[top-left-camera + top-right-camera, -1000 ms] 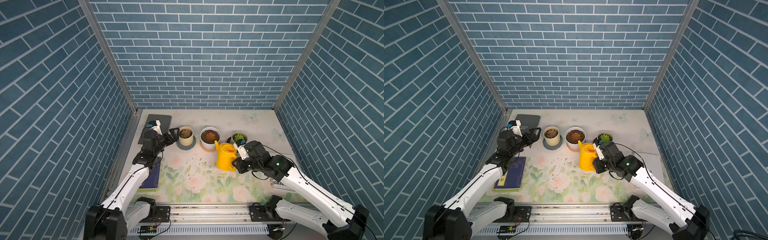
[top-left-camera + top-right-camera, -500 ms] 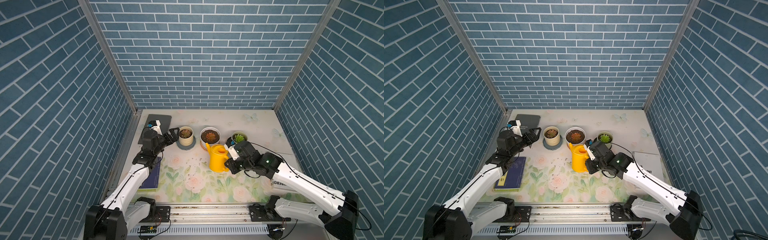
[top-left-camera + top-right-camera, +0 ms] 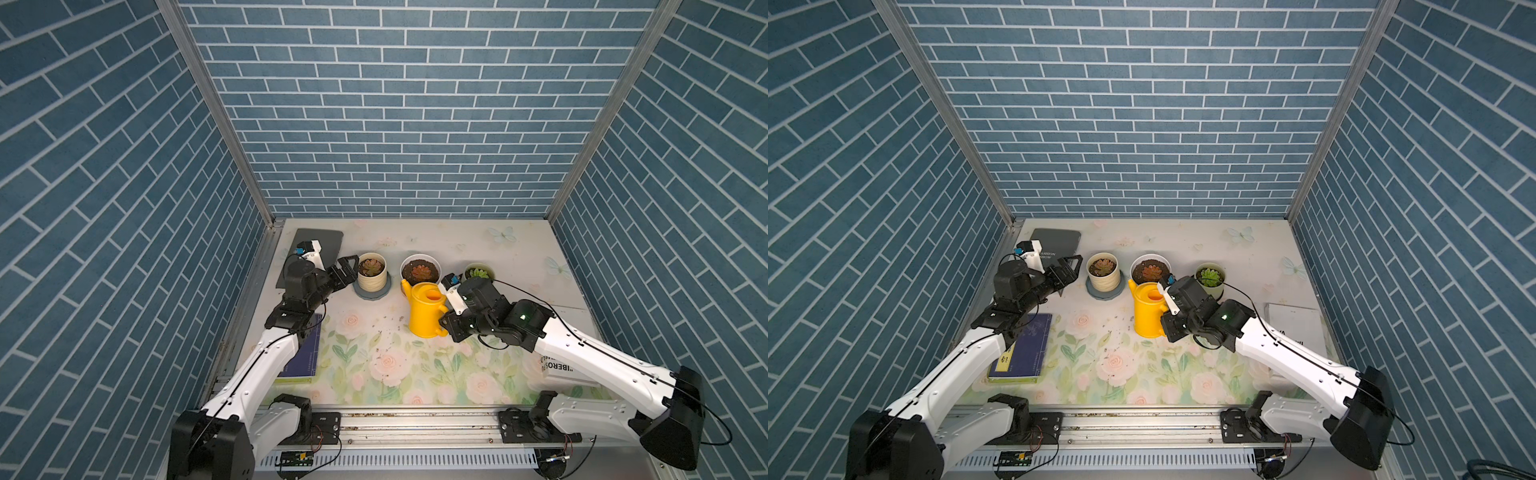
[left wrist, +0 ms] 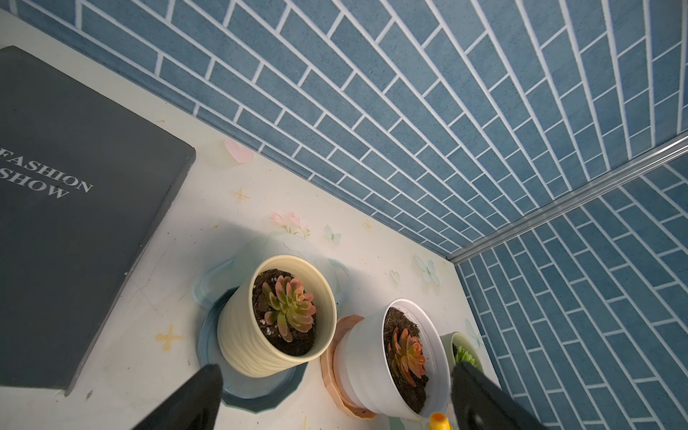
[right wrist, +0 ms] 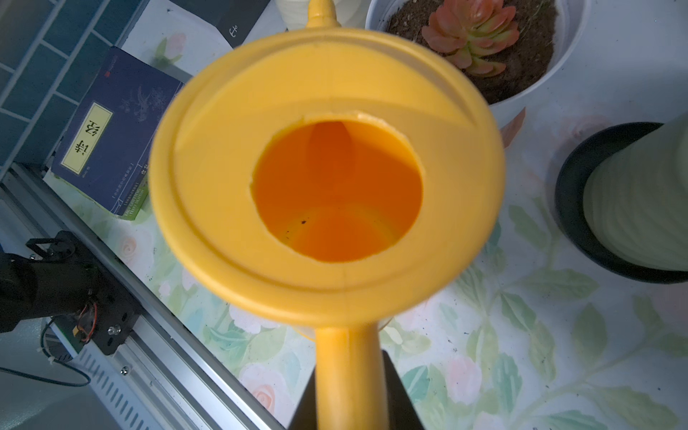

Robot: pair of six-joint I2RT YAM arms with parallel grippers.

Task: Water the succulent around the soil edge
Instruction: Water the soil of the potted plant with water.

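The succulent (image 3: 370, 266) (image 4: 288, 307), a reddish-green rosette, stands in a cream ribbed pot (image 4: 242, 335) on a grey-blue saucer (image 3: 372, 294). The soil edge (image 4: 260, 294) shows as a dark ring inside the rim. My left gripper (image 3: 348, 270) (image 4: 335, 368) is open just left of this pot and holds nothing. My right gripper (image 3: 446, 321) (image 5: 352, 372) is shut on the handle of an upright yellow watering can (image 3: 426, 309) (image 5: 327, 175). The can's spout (image 3: 404, 286) points toward the gap between the cream pot and the white pot. Whether the can touches the mat I cannot tell.
A white pot (image 3: 420, 261) with an orange-red rosette stands behind the can, and a pale green pot (image 3: 479, 274) is right of it. A grey book (image 3: 320, 241) lies at the back left, a blue book (image 3: 305, 353) under my left arm, and a white booklet (image 3: 1296, 328) at the right.
My right arm has carried the watering can leftward, from in front of the green pot to in front of the white pot. The left arm has not moved.
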